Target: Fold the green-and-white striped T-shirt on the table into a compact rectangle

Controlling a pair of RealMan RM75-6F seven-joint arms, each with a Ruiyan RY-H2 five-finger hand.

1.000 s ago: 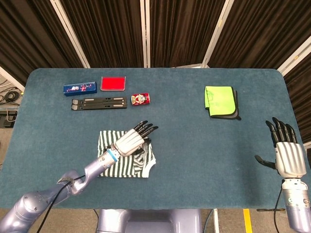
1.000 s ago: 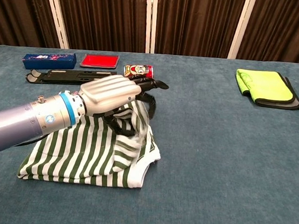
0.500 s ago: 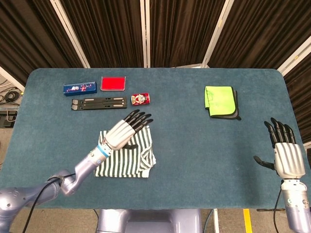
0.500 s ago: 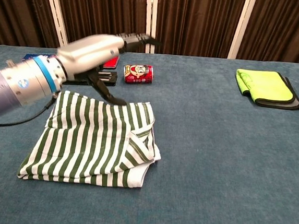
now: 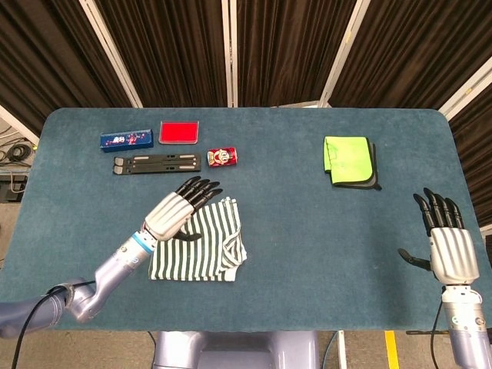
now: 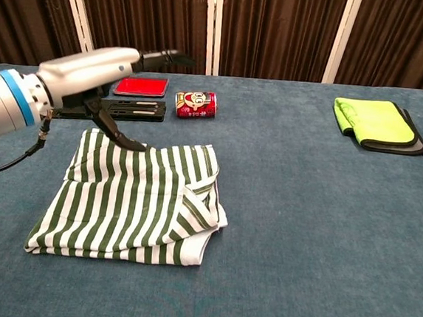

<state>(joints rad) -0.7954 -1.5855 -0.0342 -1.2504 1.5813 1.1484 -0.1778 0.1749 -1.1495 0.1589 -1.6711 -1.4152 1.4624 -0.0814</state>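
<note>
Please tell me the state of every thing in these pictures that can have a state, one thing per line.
Green-and-white striped T-shirt: folded, flat on the table, one corner flap loose.
Left robot hand: open, fingers extended, raised over the shirt, holding nothing.
Right robot hand: open, fingers spread, away from the shirt.
Red can: lying on its side.
Yellow-green cloth: folded, on a dark cloth.
Black folding stand: collapsed flat.
Blue box: closed, lying flat.

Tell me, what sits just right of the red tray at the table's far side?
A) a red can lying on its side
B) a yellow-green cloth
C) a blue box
A: the red can lies on its side just right of the red tray.
</note>
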